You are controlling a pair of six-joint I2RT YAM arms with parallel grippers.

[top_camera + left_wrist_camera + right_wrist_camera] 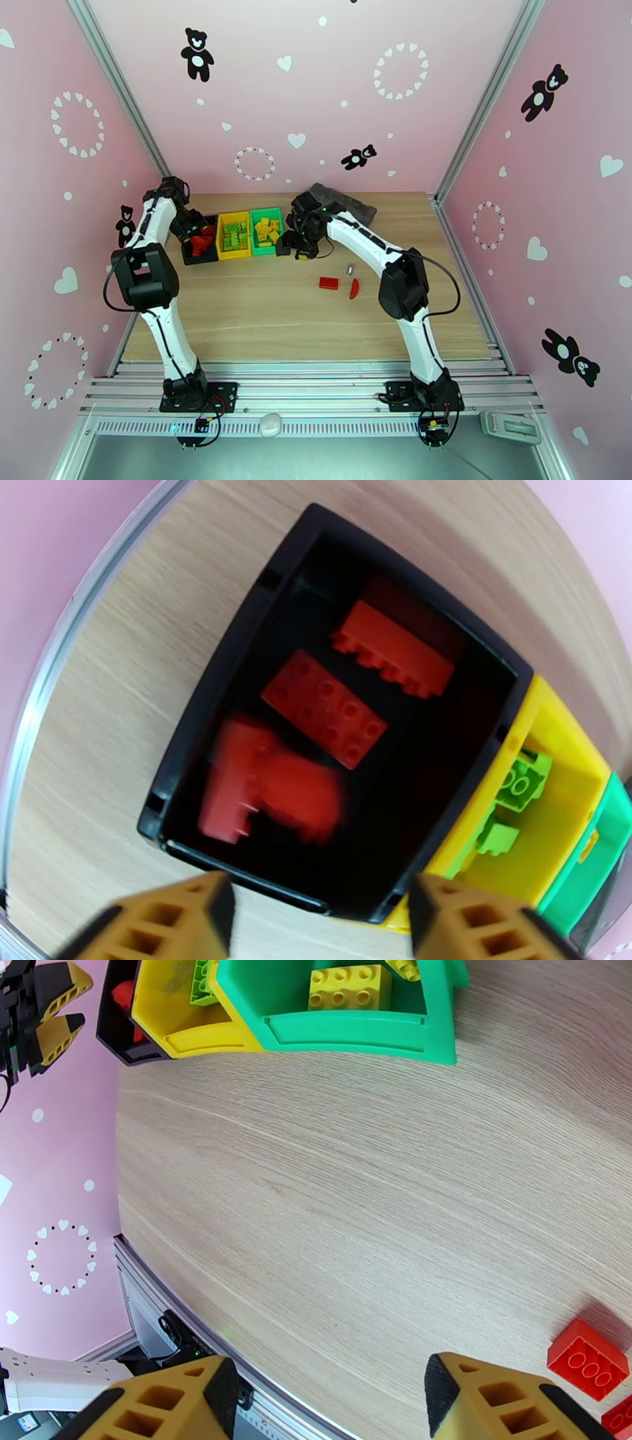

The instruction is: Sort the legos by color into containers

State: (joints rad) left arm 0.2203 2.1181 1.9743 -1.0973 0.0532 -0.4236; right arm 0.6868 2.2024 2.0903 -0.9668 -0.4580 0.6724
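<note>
Overhead, a red rectangular studded plastic brick (329, 283) lies on the wooden table (261, 316), long axis left-to-right, near the right gripper (304, 246), well apart from the left gripper (189, 227); left wrist: fingers apart, empty, above the black plastic bin (229, 638); right wrist: fingers apart, empty; brick to their right.

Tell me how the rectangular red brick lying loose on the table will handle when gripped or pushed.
The rectangular red brick looks like rigid moulded plastic, so it is probably stiff and light. It lies flat, so it should slide on the wooden table rather than roll.
</note>
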